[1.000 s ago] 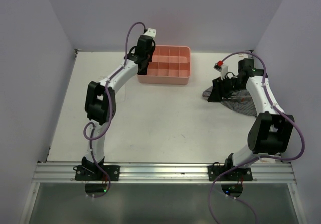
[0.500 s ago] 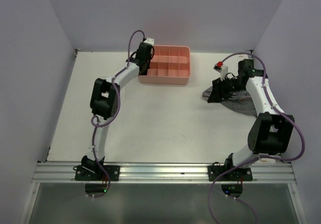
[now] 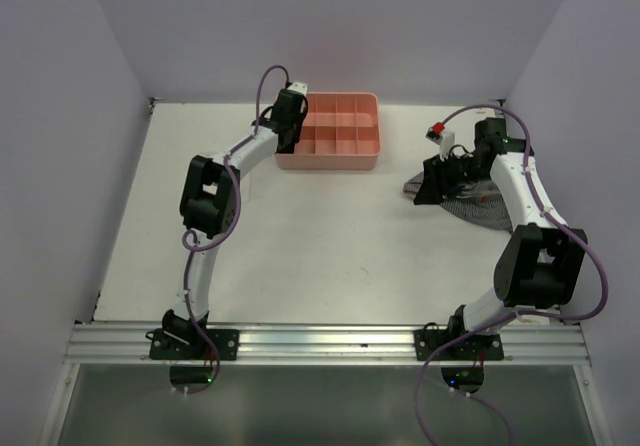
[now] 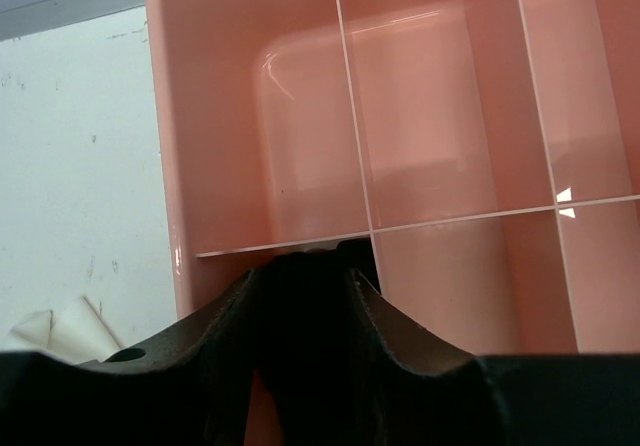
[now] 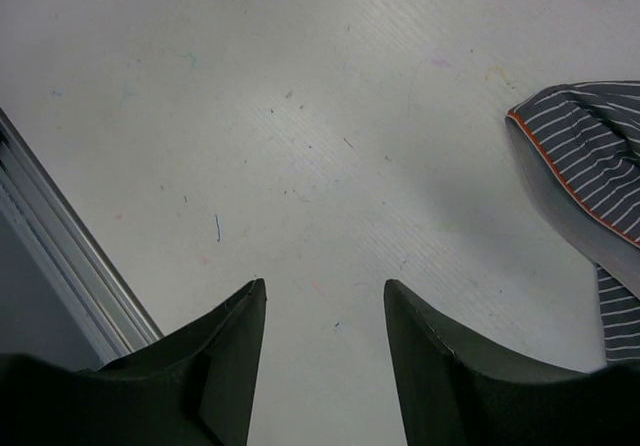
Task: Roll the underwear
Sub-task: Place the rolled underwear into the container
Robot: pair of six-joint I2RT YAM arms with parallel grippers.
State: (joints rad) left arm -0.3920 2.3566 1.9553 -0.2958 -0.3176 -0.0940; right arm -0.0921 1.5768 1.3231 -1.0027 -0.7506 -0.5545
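Note:
The black underwear [image 4: 305, 311] is bunched between my left gripper's fingers. My left gripper [image 4: 303, 272] is opening around it and hangs over the near-left compartment of the pink tray [image 4: 200, 166]. In the top view the left gripper [image 3: 290, 116] sits at the left end of the pink tray [image 3: 340, 157]; the underwear is hidden there by the wrist. My right gripper [image 5: 325, 283] is open and empty above bare table, and in the top view [image 3: 436, 180] it is at the left edge of a grey cloth.
A grey striped cloth with an orange hem [image 5: 590, 166] lies right of the right gripper, also in the top view [image 3: 478, 209]. A small white folded piece [image 4: 60, 324] lies on the table left of the tray. The tray's compartments are divided by thin walls.
The left gripper has moved down at the tray's left end. The right arm has not moved.

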